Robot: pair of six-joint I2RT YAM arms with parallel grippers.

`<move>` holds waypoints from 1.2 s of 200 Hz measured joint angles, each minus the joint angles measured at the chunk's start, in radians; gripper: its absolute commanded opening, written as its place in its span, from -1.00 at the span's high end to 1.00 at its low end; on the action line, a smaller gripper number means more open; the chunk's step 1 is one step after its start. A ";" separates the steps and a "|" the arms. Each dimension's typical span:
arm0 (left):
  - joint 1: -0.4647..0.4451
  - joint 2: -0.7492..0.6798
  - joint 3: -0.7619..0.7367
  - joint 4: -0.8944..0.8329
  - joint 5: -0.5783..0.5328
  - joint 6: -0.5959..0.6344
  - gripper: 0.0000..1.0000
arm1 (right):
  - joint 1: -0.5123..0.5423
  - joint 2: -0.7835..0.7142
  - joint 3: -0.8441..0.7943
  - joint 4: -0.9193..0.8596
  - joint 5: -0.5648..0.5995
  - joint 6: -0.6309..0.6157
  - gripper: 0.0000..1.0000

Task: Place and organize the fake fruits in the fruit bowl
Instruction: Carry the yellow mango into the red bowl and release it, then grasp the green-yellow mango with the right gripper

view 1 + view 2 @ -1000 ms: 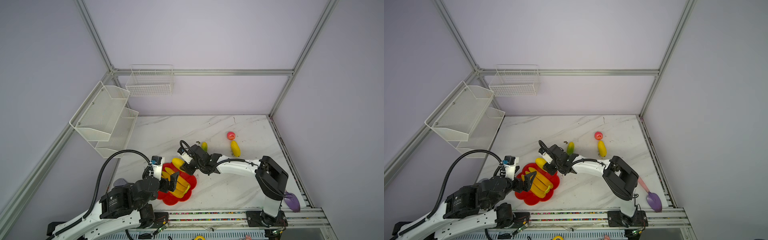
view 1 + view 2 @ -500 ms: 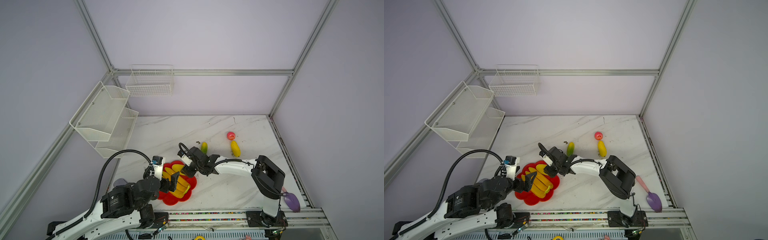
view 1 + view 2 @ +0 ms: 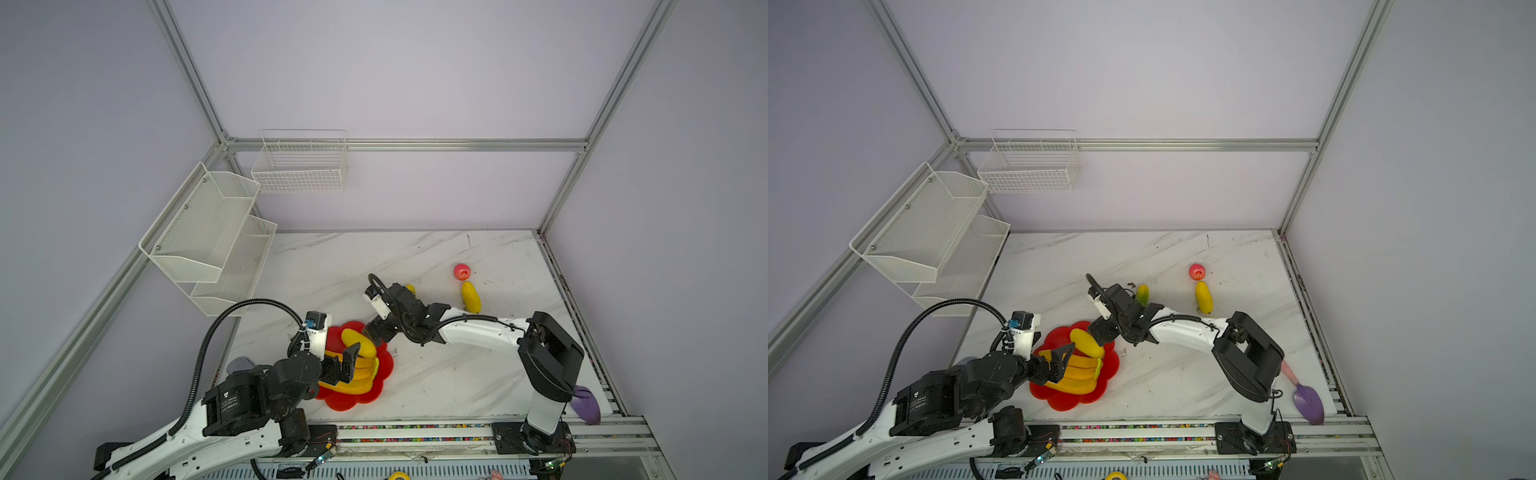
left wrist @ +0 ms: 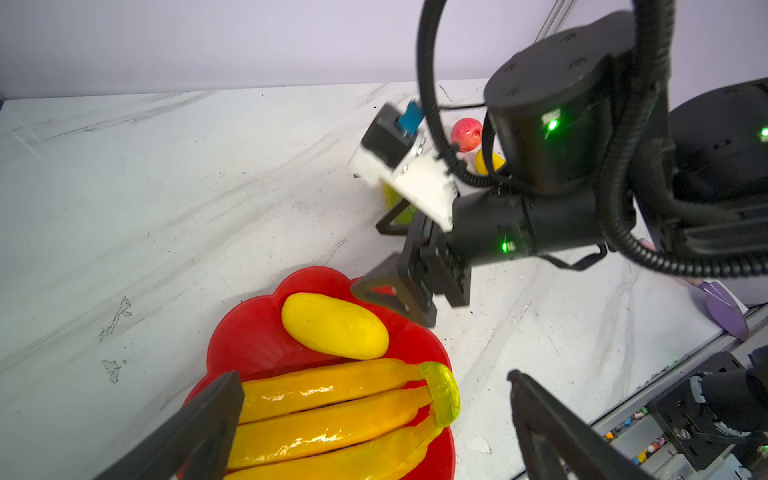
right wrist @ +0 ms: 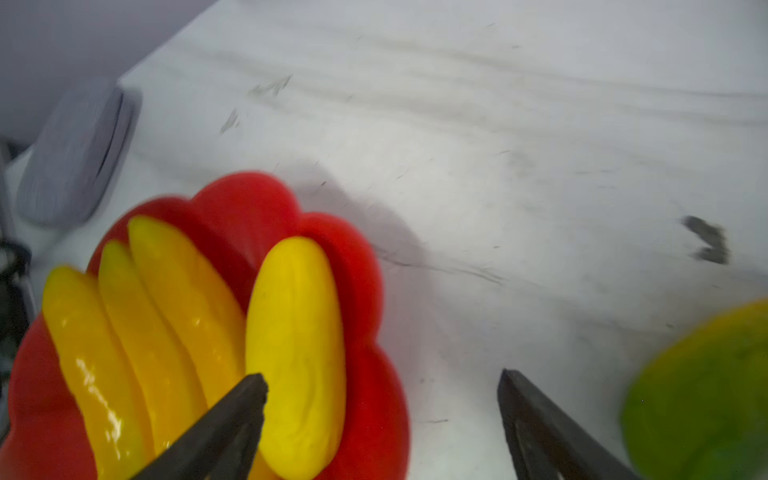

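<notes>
My right gripper [image 5: 380, 378] gapes empty at the bowl's [image 3: 345, 404] edge, and my left gripper [image 4: 374, 376] hangs open above it. The bananas [image 3: 353, 384] and one yellow mango [image 3: 359, 343] lie inside the bowl. The green mango [image 3: 1143, 294], second yellow mango [image 3: 1203, 297] and apple [image 3: 1197, 271] sit beyond it, not yet moved.

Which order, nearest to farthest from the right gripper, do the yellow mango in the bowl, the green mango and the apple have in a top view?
1. Yellow mango, in the red bowl, beside the right gripper.
2. Green mango, on the table behind the gripper.
3. Apple, far back, rightward.
</notes>
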 measured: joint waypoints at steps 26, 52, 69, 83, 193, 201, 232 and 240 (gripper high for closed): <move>0.000 0.017 0.000 0.030 0.013 0.010 -1.00 | -0.196 -0.029 -0.028 0.038 0.078 0.088 -0.86; 0.000 0.044 0.000 0.071 0.034 0.031 -1.00 | -0.288 0.013 -0.028 0.037 0.127 0.136 -0.85; 0.000 0.067 0.000 0.101 0.046 0.034 -1.00 | -0.278 0.050 -0.028 0.037 0.122 0.147 -0.85; 0.000 0.087 0.000 0.127 0.056 0.036 -1.00 | -0.268 0.078 -0.028 0.039 0.103 0.151 -0.84; 0.000 0.164 -0.004 0.241 0.086 0.056 -1.00 | -0.257 0.159 -0.028 0.053 0.060 0.168 -0.18; 0.000 0.159 -0.004 0.241 0.086 0.056 -1.00 | -0.257 0.159 -0.028 0.053 0.057 0.167 -0.07; 0.000 0.132 -0.011 0.241 0.085 0.055 -1.00 | -0.256 0.144 -0.039 0.079 0.019 0.139 0.04; 0.000 0.126 -0.011 0.240 0.085 0.055 -1.00 | -0.252 0.126 -0.054 0.089 0.010 0.127 0.05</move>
